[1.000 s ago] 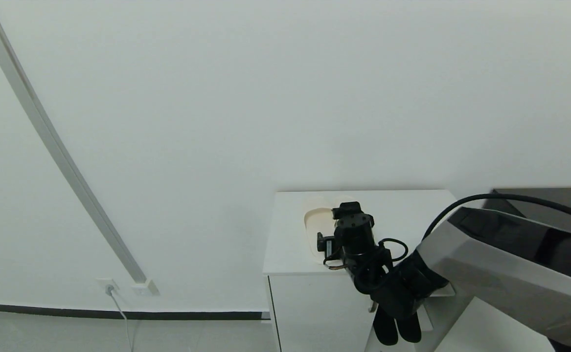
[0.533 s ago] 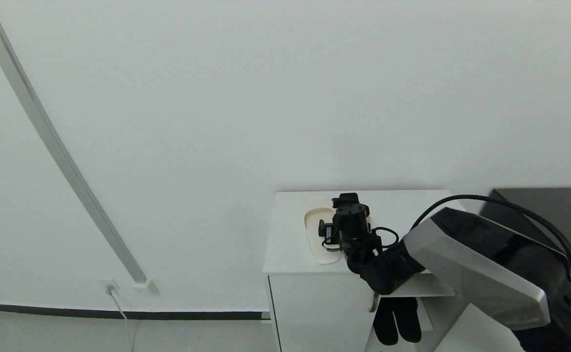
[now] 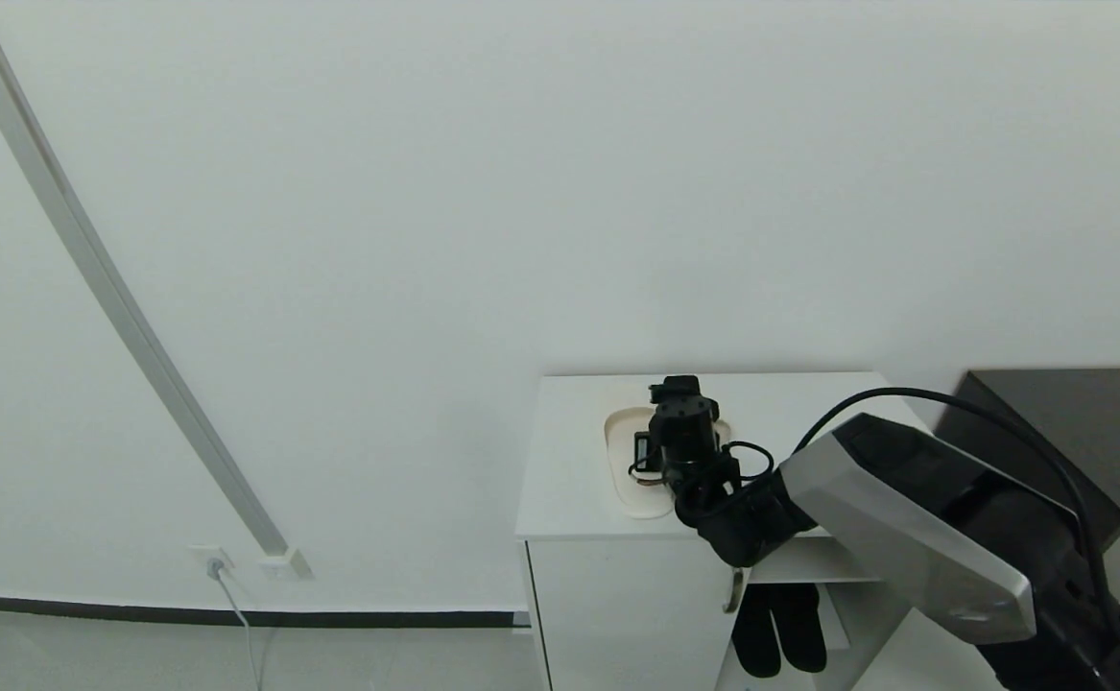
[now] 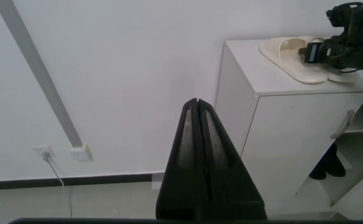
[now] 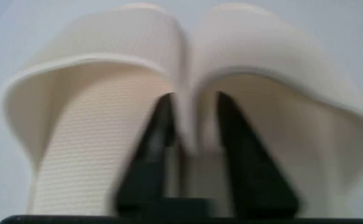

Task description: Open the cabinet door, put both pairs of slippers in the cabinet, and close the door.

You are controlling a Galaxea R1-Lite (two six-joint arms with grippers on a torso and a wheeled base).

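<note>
- Cream slippers (image 3: 629, 470) lie side by side on top of the white cabinet (image 3: 569, 489), toes toward the wall, near the middle of the top.
- The right hand (image 3: 675, 389) sits low over this pair, its arm coming in from the robot's right across the cabinet's front edge.
- In the right wrist view, the right hand (image 5: 192, 109) is narrow. One finger is inside each slipper, and the two touching inner walls stand between the fingers.
- The fingers (image 5: 163, 124) are close to those walls, but a thin gap shows on one side, so the hand is not clamped tight. The slippers rest flat on the cabinet top.
- The cabinet's right side stands open, with shelves in view.
- Black slippers (image 3: 778, 638) are on a lower shelf inside, heels toward the robot.
- A curved metal handle (image 3: 734, 590) is at the edge of the closed left panel, just beside the open compartment and the black pair.
- The left hand (image 4: 197, 106) is closed on nothing, its two fingers pressed flat together. It hangs in the air well to the left of the cabinet and points toward the wall.
- A pale strip (image 3: 108, 288) runs down the white wall on a slant to a wall socket (image 3: 209, 559), from which a cable hangs.
</note>
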